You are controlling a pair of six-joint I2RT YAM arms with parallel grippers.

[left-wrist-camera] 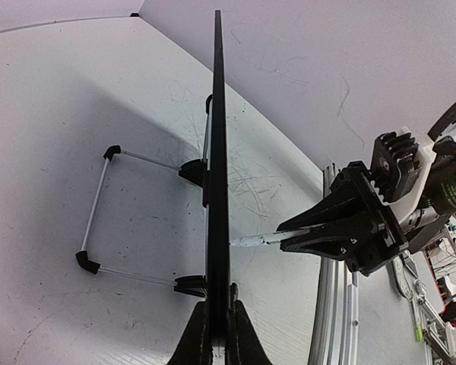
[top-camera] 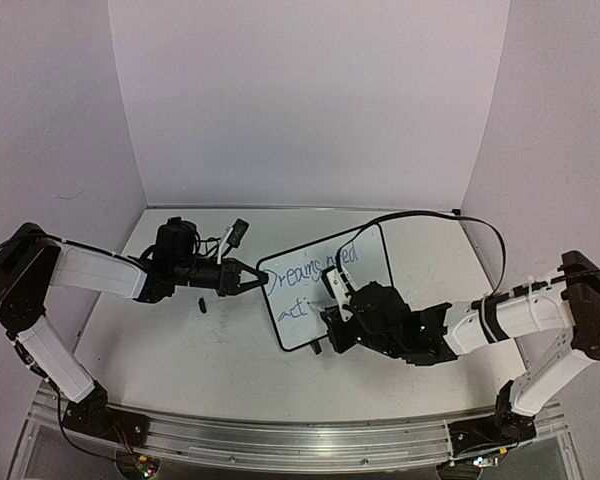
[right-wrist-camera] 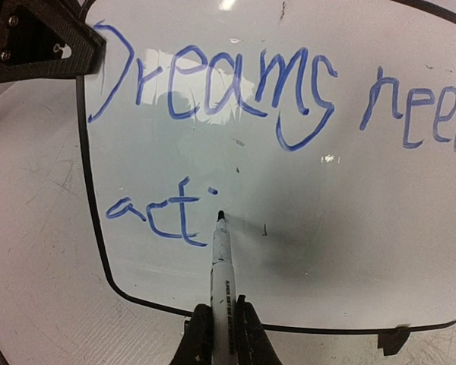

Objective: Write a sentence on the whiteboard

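The whiteboard [top-camera: 372, 262] stands tilted on the table, and edge-on in the left wrist view it is a thin black line [left-wrist-camera: 218, 152]. My left gripper [top-camera: 259, 280] [left-wrist-camera: 218, 313] is shut on its left edge. The sentence [right-wrist-camera: 213, 87] in blue reads "Dreams need", with "act" and a dot on the line below. My right gripper [top-camera: 342, 312] [right-wrist-camera: 222, 318] is shut on a white marker [right-wrist-camera: 221, 258]. The marker's dark tip rests on the board just under the dot, right of "act". From the left wrist, the marker [left-wrist-camera: 252, 241] meets the board's face.
A small black cap [top-camera: 201, 305] lies on the table under the left arm. The board's wire stand [left-wrist-camera: 99, 205] props it from behind. An aluminium rail [top-camera: 280, 435] runs along the near edge. A black cable [top-camera: 430, 215] arcs over the right arm.
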